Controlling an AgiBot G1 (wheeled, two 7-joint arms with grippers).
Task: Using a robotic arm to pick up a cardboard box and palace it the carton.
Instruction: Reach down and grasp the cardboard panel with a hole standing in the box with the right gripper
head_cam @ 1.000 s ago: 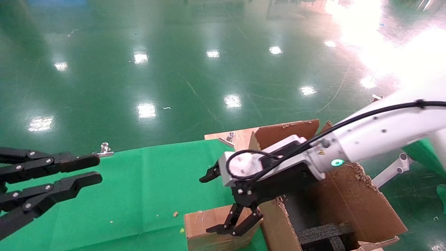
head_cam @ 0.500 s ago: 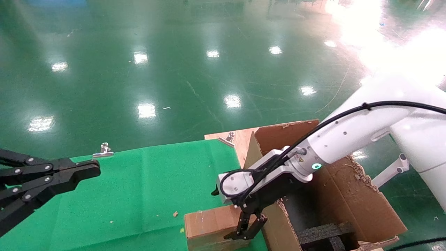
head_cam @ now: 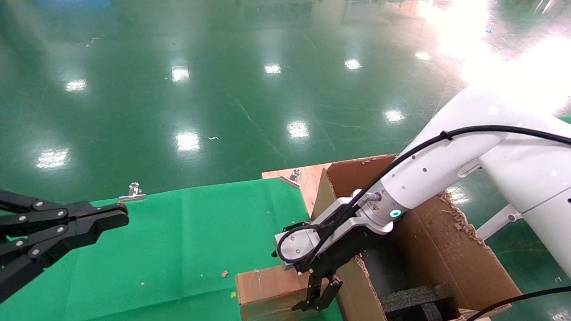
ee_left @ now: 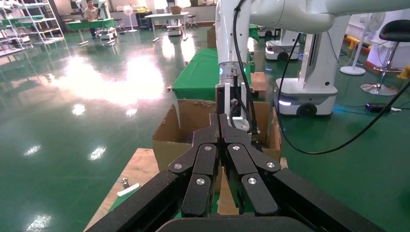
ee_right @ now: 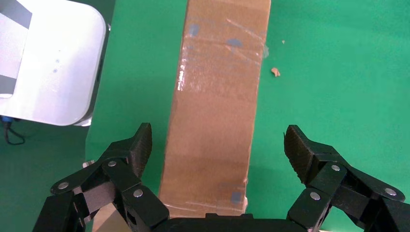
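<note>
At the lower centre of the head view, the white-jointed robotic arm with its green ring light (head_cam: 395, 213) poises its right gripper (head_cam: 317, 297) over the small, flat, tape-sealed brown cardboard box (head_cam: 263, 287). The box lies on the green cloth-covered table (head_cam: 187, 240), just beside the near wall of the large brown corrugated carton with ragged flaps (head_cam: 446, 254) in the lower right. In the right wrist view the black multi-link fingers (ee_right: 135, 150) stand spread wide, one on either side of the box (ee_right: 217, 111), and neither touches it; the hand is released and holds nothing. One finger sits nearer the box's edge than the other.

The step in hand appears to be the grasp. To do it well, the gripper should probably be centred across the narrow width, lowered until the pads reach well down the side walls, then closed squarely on the bare cardboard rather than the shiny tape, which may slip. The carton wall close by leaves little room, so the outer finger needs care.

The all-black left gripper (head_cam: 89, 220) waits at the left edge of the head view, its fingers pressed together, empty.
</note>
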